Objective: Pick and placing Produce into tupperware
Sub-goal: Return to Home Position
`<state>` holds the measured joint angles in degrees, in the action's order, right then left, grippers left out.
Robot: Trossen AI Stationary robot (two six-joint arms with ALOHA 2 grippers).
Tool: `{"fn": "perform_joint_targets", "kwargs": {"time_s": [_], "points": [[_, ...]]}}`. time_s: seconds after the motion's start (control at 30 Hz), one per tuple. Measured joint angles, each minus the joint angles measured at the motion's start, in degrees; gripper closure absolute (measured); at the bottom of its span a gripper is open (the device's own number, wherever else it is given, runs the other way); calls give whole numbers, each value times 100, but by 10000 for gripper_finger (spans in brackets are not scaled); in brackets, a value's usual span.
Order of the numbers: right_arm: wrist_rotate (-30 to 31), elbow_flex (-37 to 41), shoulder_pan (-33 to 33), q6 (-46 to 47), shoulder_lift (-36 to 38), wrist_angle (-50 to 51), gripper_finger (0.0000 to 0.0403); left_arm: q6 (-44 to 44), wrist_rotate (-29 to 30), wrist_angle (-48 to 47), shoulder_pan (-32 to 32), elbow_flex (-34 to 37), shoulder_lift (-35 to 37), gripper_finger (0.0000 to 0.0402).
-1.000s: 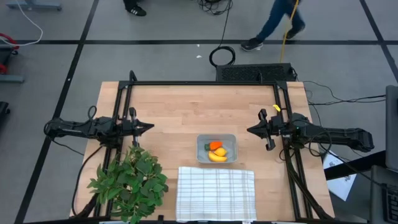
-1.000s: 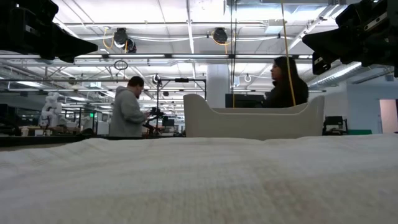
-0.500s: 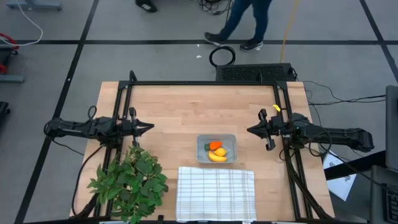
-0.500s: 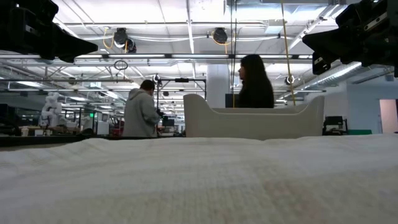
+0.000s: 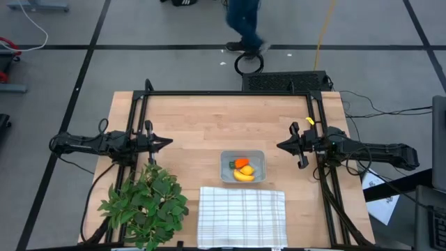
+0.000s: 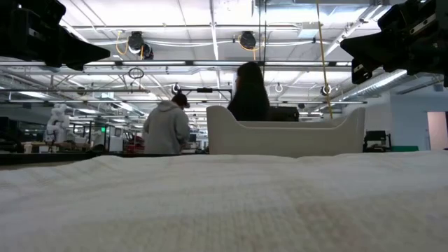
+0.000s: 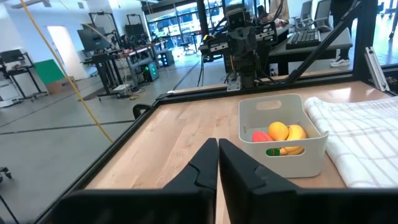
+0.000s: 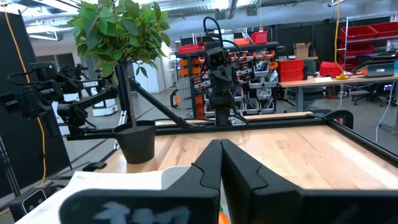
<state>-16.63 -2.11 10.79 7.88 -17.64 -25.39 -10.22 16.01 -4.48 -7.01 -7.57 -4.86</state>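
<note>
The tupperware [image 5: 242,167] stands on the table's middle, toward the near side, and shows as a pale tub in the left wrist view [image 7: 283,138]. Inside it lie the orange carrot [image 5: 242,162] with its green top, the yellow banana [image 5: 244,176] and a small yellow fruit [image 7: 278,130]. My left gripper [image 5: 169,142] is shut and hovers above the table's left side, pointing at the tub. My right gripper [image 5: 279,146] is shut and hovers over the right side, just right of the tub. Neither touches anything.
A leafy green plant in a black pot [image 5: 146,199] stands at the near left corner. A white checked cloth [image 5: 242,216] lies along the near edge, just in front of the tub. A black frame [image 5: 230,93] borders the table. People walk in the room beyond.
Both arms and everything on the table have kept still. Only the people in the room behind the table have moved: one walks along the floor beyond the far edge toward the left.
</note>
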Motion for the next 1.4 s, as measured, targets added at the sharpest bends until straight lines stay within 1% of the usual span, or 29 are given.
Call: {"fn": "perform_joint_targets", "kwargs": {"time_s": [0.2, 0.6, 0.83, 0.97, 1.3, 1.4], "points": [[0, 0, 2, 0, 0, 0, 403, 0, 0, -1, 0, 0, 0, 374], [0, 0, 1, 0, 0, -1, 403, 2, -1, 0, 0, 0, 0, 400], [-1, 0, -1, 0, 0, -1, 403, 1, -2, -1, 0, 0, -1, 379], [-1, 0, -1, 0, 1, 0, 403, 1, -2, 0, 0, 0, 0, 374], [-1, 0, 1, 0, 0, 0, 403, 0, -2, -1, 0, 0, -2, 398], [-1, 0, 2, 0, -1, 0, 403, 0, -2, 1, 0, 0, 0, 398]]}}
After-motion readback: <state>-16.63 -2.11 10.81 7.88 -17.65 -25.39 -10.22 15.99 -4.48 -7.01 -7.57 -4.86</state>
